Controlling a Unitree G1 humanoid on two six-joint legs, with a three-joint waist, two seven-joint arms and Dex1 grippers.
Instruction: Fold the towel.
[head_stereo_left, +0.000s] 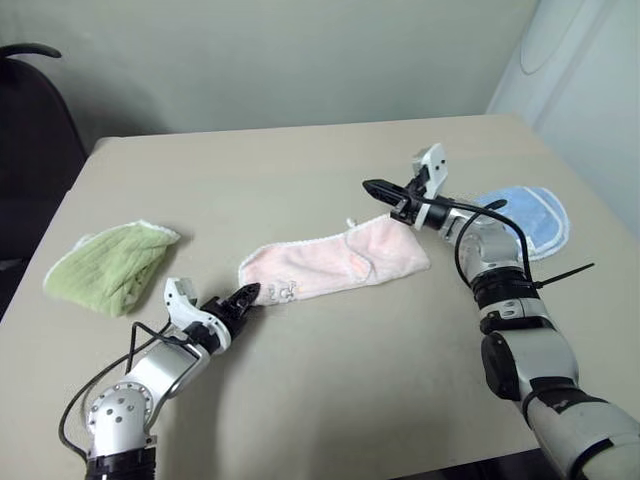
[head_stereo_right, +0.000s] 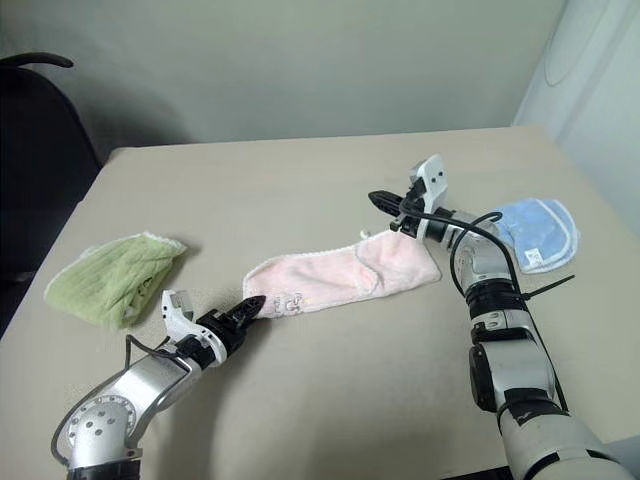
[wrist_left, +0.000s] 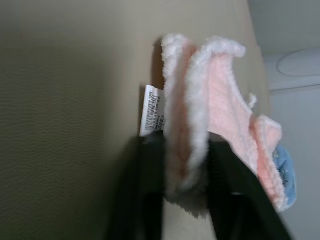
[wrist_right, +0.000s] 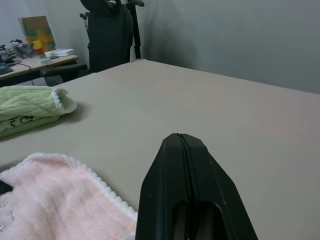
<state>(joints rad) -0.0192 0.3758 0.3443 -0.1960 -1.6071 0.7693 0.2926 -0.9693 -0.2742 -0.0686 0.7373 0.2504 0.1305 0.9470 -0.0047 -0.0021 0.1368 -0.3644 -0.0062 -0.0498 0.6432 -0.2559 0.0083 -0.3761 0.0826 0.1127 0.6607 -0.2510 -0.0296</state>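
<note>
Pink towel (head_stereo_left: 335, 262), green towel (head_stereo_left: 110, 265), blue cloth (head_stereo_left: 528, 216)

Towel (head_stereo_left: 335, 262) mid-worktop (head_stereo_left: 300, 170); second towel (head_stereo_left: 110, 265) lies left, cloth (head_stereo_left: 530, 215) right; chair (head_stereo_left: 30, 130) beyond far-left corner.

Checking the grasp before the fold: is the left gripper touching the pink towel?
Touching. In the left wrist view the left gripper has its jaws on either side of the towel, pressed against the doubled white-edged end.
</note>
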